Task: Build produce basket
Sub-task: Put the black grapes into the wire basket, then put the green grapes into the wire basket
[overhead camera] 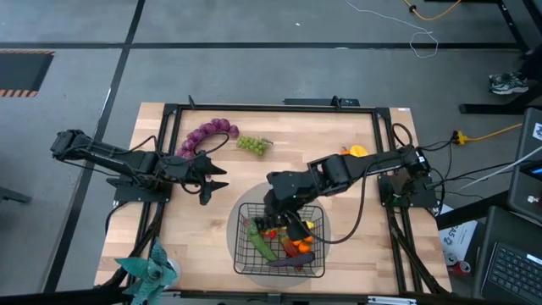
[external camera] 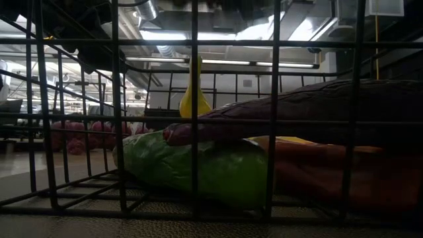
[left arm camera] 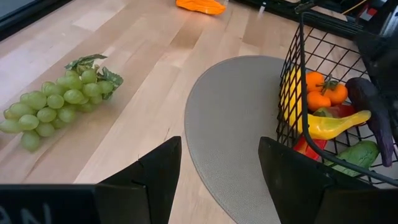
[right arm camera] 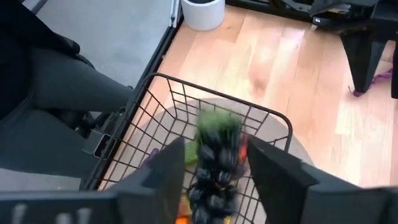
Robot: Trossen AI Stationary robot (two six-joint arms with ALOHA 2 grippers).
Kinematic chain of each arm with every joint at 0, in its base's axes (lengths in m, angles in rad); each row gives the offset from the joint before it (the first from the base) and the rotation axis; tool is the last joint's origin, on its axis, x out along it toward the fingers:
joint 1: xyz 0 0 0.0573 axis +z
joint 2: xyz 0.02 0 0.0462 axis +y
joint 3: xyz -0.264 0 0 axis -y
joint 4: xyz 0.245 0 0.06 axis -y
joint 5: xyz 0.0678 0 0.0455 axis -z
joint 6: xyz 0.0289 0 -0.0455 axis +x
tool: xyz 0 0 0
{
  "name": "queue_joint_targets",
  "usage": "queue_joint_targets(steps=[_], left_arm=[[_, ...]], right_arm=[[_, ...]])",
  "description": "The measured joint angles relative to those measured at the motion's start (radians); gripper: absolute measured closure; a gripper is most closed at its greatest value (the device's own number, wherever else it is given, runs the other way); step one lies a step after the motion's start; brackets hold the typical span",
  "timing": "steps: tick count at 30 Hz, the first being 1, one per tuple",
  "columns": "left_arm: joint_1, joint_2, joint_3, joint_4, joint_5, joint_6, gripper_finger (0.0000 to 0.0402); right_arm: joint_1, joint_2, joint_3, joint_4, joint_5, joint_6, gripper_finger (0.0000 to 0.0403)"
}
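Observation:
The black wire basket (overhead camera: 240, 254) stands on the round grey mat (overhead camera: 233, 222) near the table's front. It holds a banana (left arm camera: 329, 124), tangerines (left arm camera: 320, 90), an eggplant (left arm camera: 373, 112), a cucumber (external camera: 192, 165) and a red chili (left arm camera: 305, 146). My right gripper (overhead camera: 286, 222) hovers over the basket, its fingers apart. A blurred dark grape bunch (right arm camera: 214, 162) with a green top shows between them in the right wrist view. My left gripper (overhead camera: 218, 176) is open and empty left of the basket. Purple onions (overhead camera: 207, 134), green grapes (overhead camera: 252, 144) and an orange pepper (overhead camera: 356, 151) lie on the far part of the table. My right gripper points down over the basket, with the dark grape bunch hanging upright in the gap between its two fingers (right arm camera: 168, 177). The bunch is blurred, and I cannot tell whether the fingers touch it.
A teal leafy plant (overhead camera: 148, 271) stands at the near left corner. A white cup (right arm camera: 202, 12) stands by the table edge. Black frame rails (overhead camera: 271, 108) run round the table. Bare wood lies between the basket and the far fruits.

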Motion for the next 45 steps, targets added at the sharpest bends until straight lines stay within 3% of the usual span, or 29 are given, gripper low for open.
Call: queue_joint_targets(steps=[7, 15, 18, 24, 29, 34, 38, 45], left_arm=[[0.000, 0.000, 0.000, 0.000, 0.000, 0.000, 0.0191], [0.000, 0.000, 0.000, 0.000, 0.000, -0.001, 0.0191], [0.000, 0.000, 0.000, 0.000, 0.000, -0.001, 0.0191], [0.000, 0.000, 0.000, 0.000, 0.000, -0.006, 0.0191], [0.000, 0.000, 0.000, 0.008, 0.000, -0.007, 0.0191], [0.014, 0.004, 0.000, 0.153, -0.111, -0.008, 0.0191], [0.094, 0.039, 0.007, 0.250, -0.060, -0.043, 0.0191], [0.302, 0.229, 0.102, 0.229, 0.099, -0.058, 0.0191]], right_arm=[[0.003, 0.000, 0.000, 0.032, 0.049, 0.007, 0.0167], [-0.033, -0.001, 0.000, 0.004, 0.496, 0.023, 0.0173], [-0.057, -0.001, 0.000, -0.014, 0.598, 0.026, 0.0176], [-0.110, -0.001, 0.000, -0.045, 0.576, 0.056, 0.0176], [-0.125, -0.025, 0.000, -0.241, 0.642, 0.107, 0.0176], [-0.152, -0.068, 0.001, -0.464, 0.673, 0.210, 0.0176], [-0.173, -0.115, 0.000, -0.631, 0.690, 0.361, 0.0176], [-0.140, -0.247, -0.092, -0.620, 0.686, 0.467, 0.0176]])
